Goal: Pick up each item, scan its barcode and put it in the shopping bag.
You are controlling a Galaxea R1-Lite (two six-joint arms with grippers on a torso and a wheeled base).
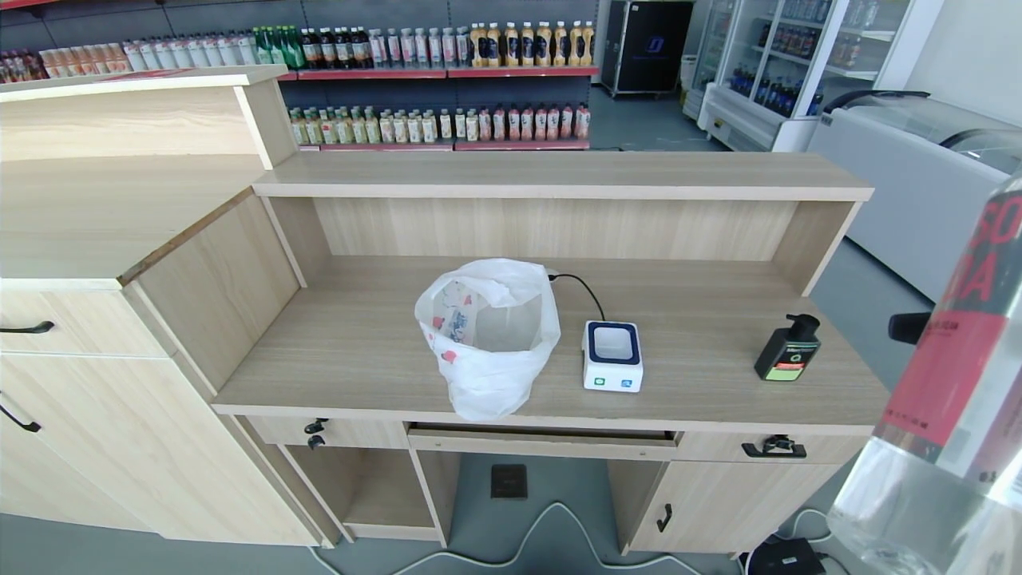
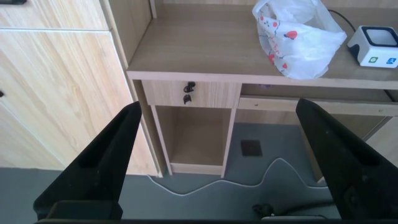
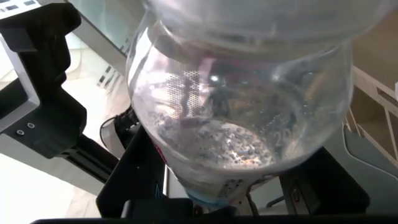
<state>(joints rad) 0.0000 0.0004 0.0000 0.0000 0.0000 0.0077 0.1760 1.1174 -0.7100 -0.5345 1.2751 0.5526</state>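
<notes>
Scan step in hand, by my judgement. Right tool (image 3: 230,180) clamps 1 bottle (image 1: 950,383), raised at 3 o'clock of the scanner (image 1: 612,355). Left tool (image 2: 219,106) stands apart, empty. Next move: present the barcode to the scanner; the shopping bag (image 1: 489,343) waits at its 9 o'clock.

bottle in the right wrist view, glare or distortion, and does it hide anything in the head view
Right wrist view: both, glints on the bottle and the background warped through it. Head view: it covers the right edge; scanner and shopping bag are unobstructed.
</notes>
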